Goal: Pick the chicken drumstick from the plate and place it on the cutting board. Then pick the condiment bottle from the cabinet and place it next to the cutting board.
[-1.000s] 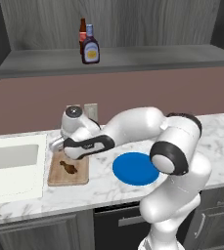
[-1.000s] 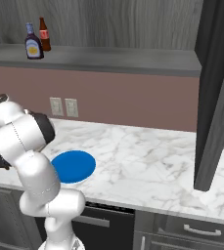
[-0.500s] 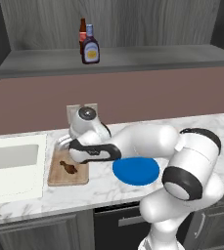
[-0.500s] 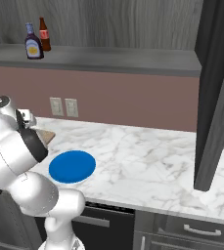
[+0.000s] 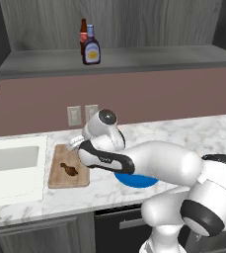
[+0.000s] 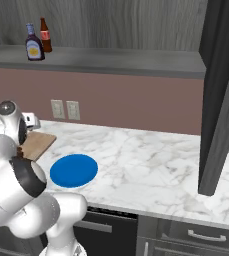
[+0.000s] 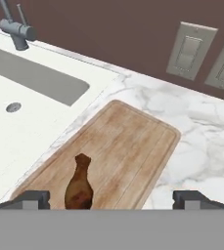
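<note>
Hand view: the chicken drumstick [image 7: 79,187] lies flat on the cutting board [image 7: 128,141], thin bony end pointing away, with the gripper [image 7: 111,197] poised above it, fingertips spread wide on either side and holding nothing. Compared with a second ago, the arm has swung further over the counter and the hand is still above the board, so the first placement is yet to be done. Left base view: the drumstick rests near the middle of the board, beside the white sink [image 5: 13,165], which looks empty. The plate [image 6: 74,170] is bare. On the cabinet [image 5: 134,57] the condiment bottle [image 5: 91,46] stands upright just in front of a slim bottle [image 5: 83,34], possibly touching it; fetching it is a remaining step.
</note>
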